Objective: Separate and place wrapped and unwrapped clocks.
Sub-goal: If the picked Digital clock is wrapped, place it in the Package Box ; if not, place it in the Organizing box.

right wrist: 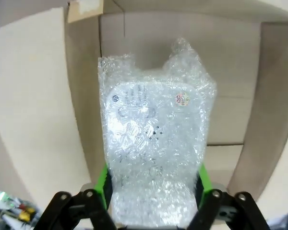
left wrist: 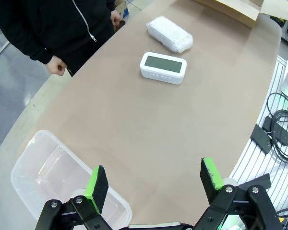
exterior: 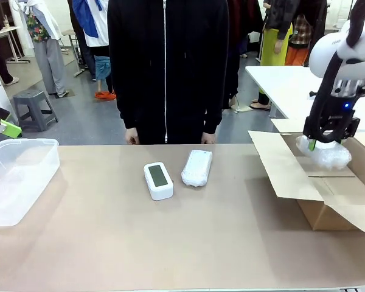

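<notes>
At the frame's right edge, the right tool (exterior: 322, 141) clamps a white bubble-wrap bundle (exterior: 330, 156) over the open brown cardboard box (exterior: 328, 213). A round sticker (right wrist: 183, 99) shows through the wrap, its print unreadable. Mid-tabletop (exterior: 170, 243), a bare white rounded digital clock (exterior: 158, 180) lies beside a second bubble-wrap bundle (exterior: 197, 168). The left tool (left wrist: 153, 179) gapes wide.

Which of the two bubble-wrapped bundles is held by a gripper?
The bundle above the cardboard box, clamped in the right gripper; the other bundle lies free on the table beside the bare clock.
</notes>
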